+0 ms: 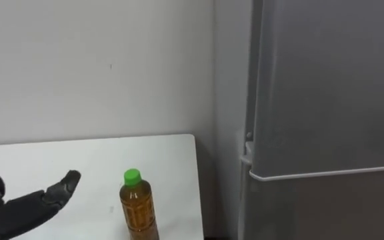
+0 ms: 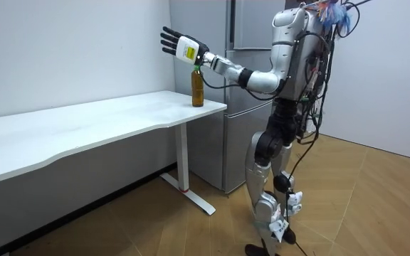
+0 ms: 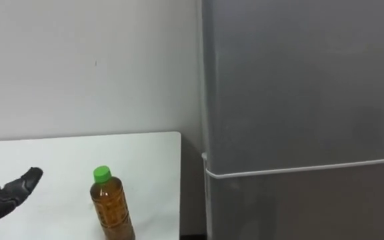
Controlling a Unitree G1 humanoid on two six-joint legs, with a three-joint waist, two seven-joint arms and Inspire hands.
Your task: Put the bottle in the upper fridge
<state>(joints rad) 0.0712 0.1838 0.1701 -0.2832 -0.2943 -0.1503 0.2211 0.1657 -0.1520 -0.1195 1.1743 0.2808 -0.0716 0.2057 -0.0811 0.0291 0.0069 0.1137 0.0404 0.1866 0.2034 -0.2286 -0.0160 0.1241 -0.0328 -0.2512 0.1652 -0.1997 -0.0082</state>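
Note:
An amber bottle (image 1: 139, 211) with a green cap stands upright on the white table (image 1: 85, 159), close to its right end. My left hand (image 1: 27, 209) is open, fingers spread, held above the table to the left of the bottle and not touching it. In the room view the same hand (image 2: 182, 47) is raised just beside and above the bottle (image 2: 197, 89). The grey fridge (image 1: 325, 100) stands to the right of the table with both doors closed; a seam separates its upper door from the lower one.
A plain white wall runs behind the table. A narrow gap separates the table's right edge from the fridge. I stand on the wooden floor (image 2: 347, 213) in front of the fridge (image 2: 242, 28), facing the table's end.

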